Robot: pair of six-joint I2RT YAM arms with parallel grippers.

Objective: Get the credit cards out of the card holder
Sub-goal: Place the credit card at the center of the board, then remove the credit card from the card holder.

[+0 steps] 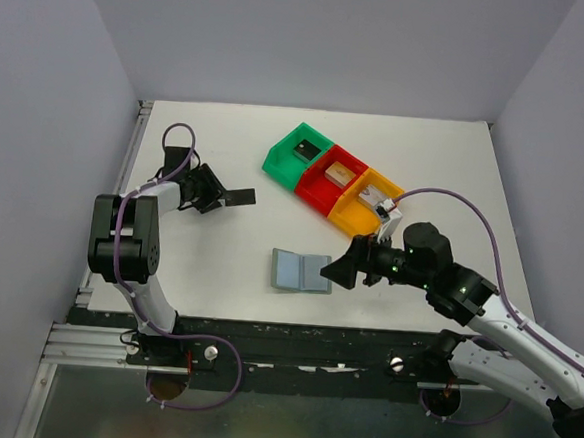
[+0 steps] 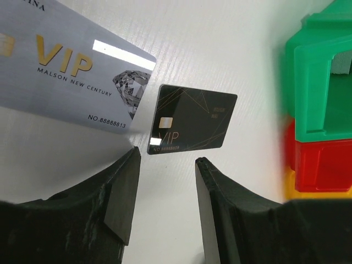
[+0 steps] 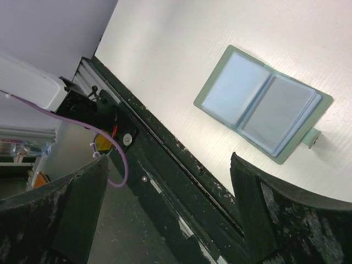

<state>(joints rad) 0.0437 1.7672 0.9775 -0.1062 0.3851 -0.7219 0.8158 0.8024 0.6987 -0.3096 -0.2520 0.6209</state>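
Observation:
The card holder [image 1: 300, 271] lies open and flat on the white table, and both of its grey-blue panels show in the right wrist view [image 3: 264, 104]. My right gripper [image 1: 341, 269] hovers just right of it, open wide and empty [image 3: 169, 159]. A black card [image 2: 190, 126] and a silver-grey VIP card [image 2: 71, 71] lie on the table just ahead of my left gripper [image 2: 166, 159], which is open and empty. In the top view the black card [image 1: 238, 197] lies right of the left gripper [image 1: 214, 191]. No tan-gold card shows as a loose card.
A green bin [image 1: 297, 149], a red bin [image 1: 330, 179] and an orange bin [image 1: 366, 202] stand in a diagonal row at the back, each with a small item inside. The green bin's wall [image 2: 308, 82] is close on the left gripper's right. The black table front rail [image 3: 165, 159] lies nearer the front than the right gripper.

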